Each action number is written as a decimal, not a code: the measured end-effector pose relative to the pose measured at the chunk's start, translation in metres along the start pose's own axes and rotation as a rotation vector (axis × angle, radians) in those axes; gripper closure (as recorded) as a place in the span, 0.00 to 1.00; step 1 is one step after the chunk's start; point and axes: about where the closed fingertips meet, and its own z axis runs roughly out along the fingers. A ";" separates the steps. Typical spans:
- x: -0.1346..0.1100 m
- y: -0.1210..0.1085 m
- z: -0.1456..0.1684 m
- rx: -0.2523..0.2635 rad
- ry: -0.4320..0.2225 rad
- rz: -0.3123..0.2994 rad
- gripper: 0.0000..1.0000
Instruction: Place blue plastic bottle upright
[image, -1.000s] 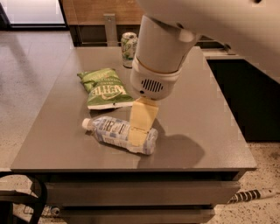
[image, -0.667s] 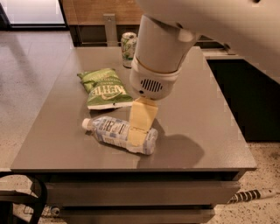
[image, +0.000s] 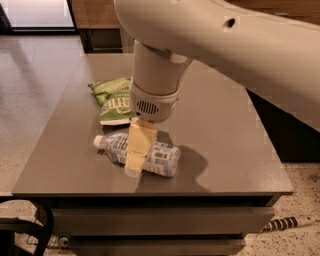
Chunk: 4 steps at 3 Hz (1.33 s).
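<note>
The blue plastic bottle (image: 162, 157) lies on its side near the front edge of the grey table (image: 225, 150). Its white cap (image: 98, 142) points left. My gripper (image: 136, 159) reaches straight down from the big cream arm (image: 155, 85) and sits across the middle of the bottle, covering part of its label. The bottle rests on the table top.
A green chip bag (image: 114, 102) lies flat just behind the bottle, to the left of the arm. The arm hides the table's far middle. The table's front edge is close below the bottle. A striped cable (image: 285, 223) lies on the floor at the right.
The arm now fills more of the view, hiding the green-and-silver can. The bottle still lies on its side with the gripper across it.
</note>
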 end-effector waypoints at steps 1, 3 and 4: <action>-0.004 0.000 0.019 -0.008 0.020 0.052 0.00; 0.000 0.009 0.038 0.035 0.004 0.103 0.00; -0.011 0.014 0.047 0.075 -0.006 0.077 0.00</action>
